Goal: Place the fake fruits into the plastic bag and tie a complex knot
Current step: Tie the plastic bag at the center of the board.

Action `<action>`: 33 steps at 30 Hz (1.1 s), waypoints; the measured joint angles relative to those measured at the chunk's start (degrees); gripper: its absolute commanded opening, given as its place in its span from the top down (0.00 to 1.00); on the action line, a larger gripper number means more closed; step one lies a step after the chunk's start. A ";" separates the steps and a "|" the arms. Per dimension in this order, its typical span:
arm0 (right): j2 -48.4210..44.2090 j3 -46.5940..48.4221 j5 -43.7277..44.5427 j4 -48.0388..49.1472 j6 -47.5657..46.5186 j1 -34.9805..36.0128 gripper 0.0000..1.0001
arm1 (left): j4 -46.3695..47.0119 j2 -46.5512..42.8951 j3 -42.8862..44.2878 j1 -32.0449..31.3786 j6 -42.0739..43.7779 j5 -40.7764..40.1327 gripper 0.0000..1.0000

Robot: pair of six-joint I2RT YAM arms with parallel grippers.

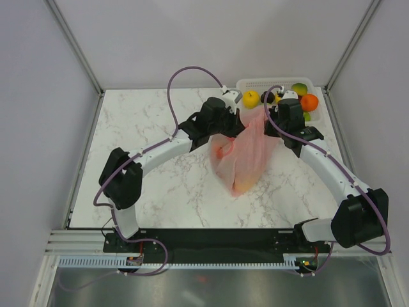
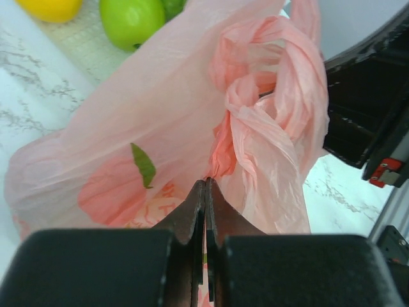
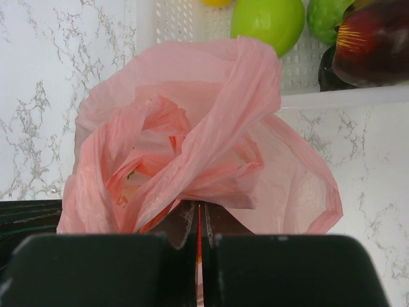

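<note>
The pink plastic bag [image 1: 243, 157] lies in the middle of the table, its top pulled up between my two grippers. My left gripper [image 1: 238, 119] is shut on a fold of the bag [image 2: 160, 115], the jaws pinched at the tip [image 2: 206, 183] just below the twisted handles [image 2: 268, 96]. From the other side my right gripper [image 1: 269, 121] is shut on the bag's crumpled mouth [image 3: 211, 128], a pink sliver between its jaws [image 3: 199, 208]. A reddish fruit with a green leaf [image 2: 118, 192] shows through the plastic. No tied knot shows.
The white lattice basket [image 1: 255, 83] stands at the back right, just behind the bag. It holds a yellow fruit [image 1: 250, 98], an orange one [image 1: 309, 102], a green one [image 3: 267, 22] and a dark purple one [image 3: 374, 41]. The right arm's black body [image 2: 364, 109] is close beside my left gripper.
</note>
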 measured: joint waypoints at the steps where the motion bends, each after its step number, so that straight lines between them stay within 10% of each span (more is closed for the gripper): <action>1: -0.07 0.00 0.24 -0.07 0.00 0.00 1.00 | -0.02 -0.35 -0.48 0.00 0.09 -0.94 0.98; 22: -1.44 0.00 5.18 -0.76 1.62 -1.01 1.00 | 1.53 -5.11 -4.68 -0.04 0.50 -9.38 0.98; 26: -1.44 0.00 4.68 -0.74 1.60 -0.98 1.00 | 1.62 -5.14 -4.68 0.00 1.40 -7.37 0.58; 33: -1.44 0.00 3.61 -0.70 1.60 -0.98 1.00 | 1.29 -5.09 -4.68 0.00 2.86 -1.99 0.53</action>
